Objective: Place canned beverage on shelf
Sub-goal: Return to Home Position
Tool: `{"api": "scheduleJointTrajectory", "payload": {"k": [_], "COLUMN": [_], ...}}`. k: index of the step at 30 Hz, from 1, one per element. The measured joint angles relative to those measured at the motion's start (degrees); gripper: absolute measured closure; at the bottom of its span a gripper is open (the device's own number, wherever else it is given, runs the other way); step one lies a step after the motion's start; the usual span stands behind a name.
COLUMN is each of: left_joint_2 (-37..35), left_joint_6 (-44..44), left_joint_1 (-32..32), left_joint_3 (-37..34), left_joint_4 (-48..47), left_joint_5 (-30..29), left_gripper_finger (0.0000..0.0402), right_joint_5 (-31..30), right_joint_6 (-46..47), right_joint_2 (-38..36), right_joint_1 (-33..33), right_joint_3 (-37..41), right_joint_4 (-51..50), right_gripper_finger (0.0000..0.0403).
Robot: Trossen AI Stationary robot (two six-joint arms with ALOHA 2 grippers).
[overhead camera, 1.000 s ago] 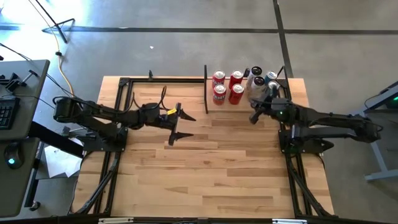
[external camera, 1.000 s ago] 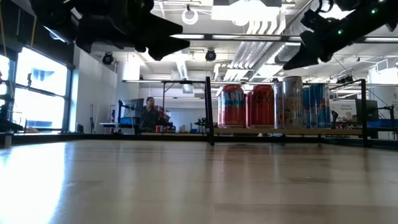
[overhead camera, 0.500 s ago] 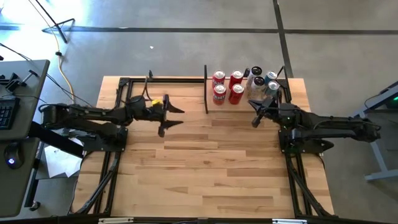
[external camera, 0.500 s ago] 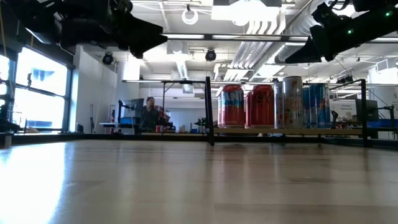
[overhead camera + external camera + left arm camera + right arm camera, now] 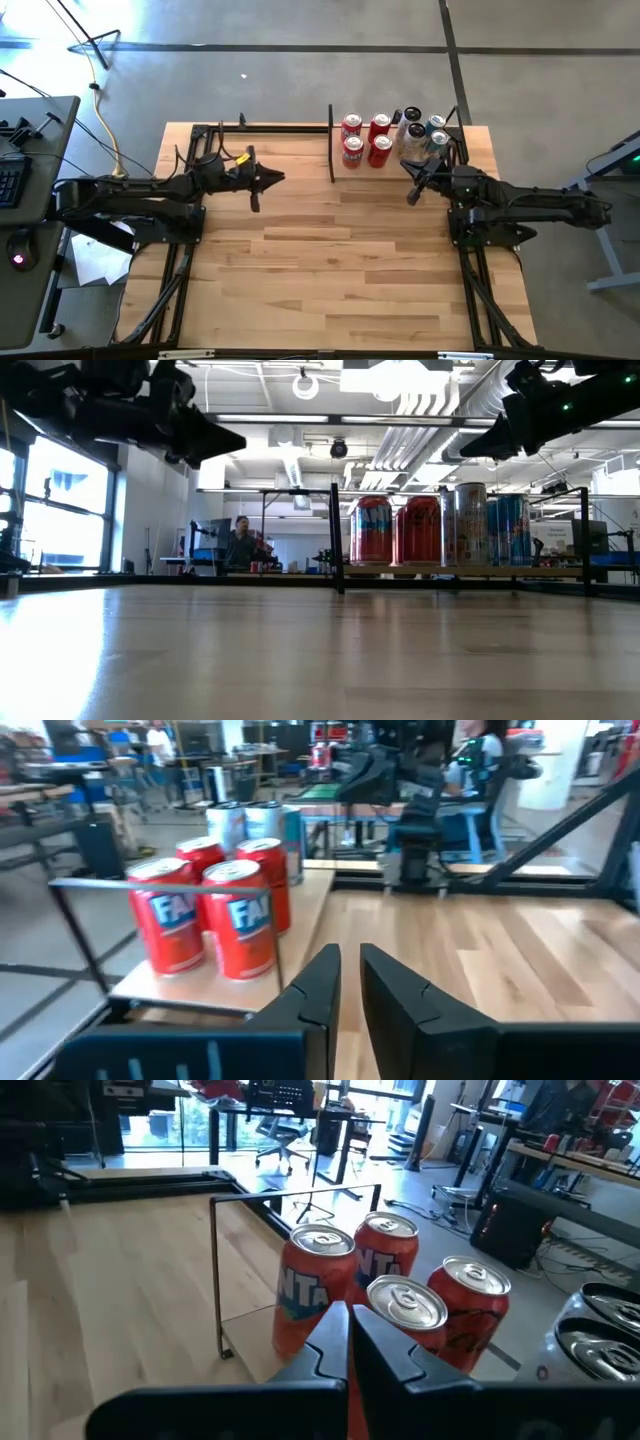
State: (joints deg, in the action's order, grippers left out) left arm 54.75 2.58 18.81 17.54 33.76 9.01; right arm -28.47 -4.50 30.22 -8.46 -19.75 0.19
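Several red cans [image 5: 366, 139] and several silver and blue cans [image 5: 425, 130] stand upright on the shelf [image 5: 205, 988], a pale board with thin black posts [image 5: 331, 145] at the table's far right. My left gripper [image 5: 278, 179] hovers level over the table left of the shelf. It points at the cans, and its fingers [image 5: 310, 985] are almost together with nothing between them. My right gripper [image 5: 408, 192] is shut and hovers just near of the shelf. In its wrist view the red cans [image 5: 405, 1305] stand close ahead of it.
A black metal frame [image 5: 215, 130] runs along the table's far left. The plank tabletop [image 5: 330, 270] lies bare in the middle and near parts. A desk with a keyboard [image 5: 12, 180] stands left of the table. A person [image 5: 240, 542] sits in the room beyond.
My left gripper has drawn back toward the table's left edge and a little toward the far edge, away from the shelf. Its fingers have gone from wide open to nearly together, holding nothing. My right gripper has tipped up toward level. The cans have not moved.
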Motion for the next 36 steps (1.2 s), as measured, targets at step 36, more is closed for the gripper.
{"api": "scheduleJointTrajectory", "payload": {"k": [36], "left_joint_2": [-33.58], "left_joint_6": [0.01], "left_joint_1": [2.34], "left_joint_3": [-12.35], "left_joint_4": [-14.16], "left_joint_5": [-0.63], "left_gripper_finger": [0.0401], "right_joint_5": [8.61], "right_joint_6": [-2.61], "right_joint_2": [-1.39], "right_joint_1": [7.88], "right_joint_3": [9.27], "right_joint_4": [15.15], "right_gripper_finger": [0.0403]}}
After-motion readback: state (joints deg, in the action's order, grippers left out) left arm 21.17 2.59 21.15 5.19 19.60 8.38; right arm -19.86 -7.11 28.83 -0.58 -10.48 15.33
